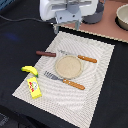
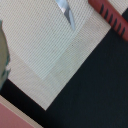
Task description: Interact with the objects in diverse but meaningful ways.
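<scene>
Yellow box [image 1: 34, 88] lies well apart from the gripper [image 1: 67, 26]; gripper open and empty

The gripper [image 1: 67, 25] is blurred, its jaws wide open; the picture's edge crops the bowl [image 1: 122, 17].

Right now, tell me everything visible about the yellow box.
The yellow box is a small rectangular block, bright yellow with red marks on its upper face; the print is too blurred to read. It lies flat on the woven placemat, near the corner on the exterior view's left, just below the banana. Nothing grips it.
</scene>
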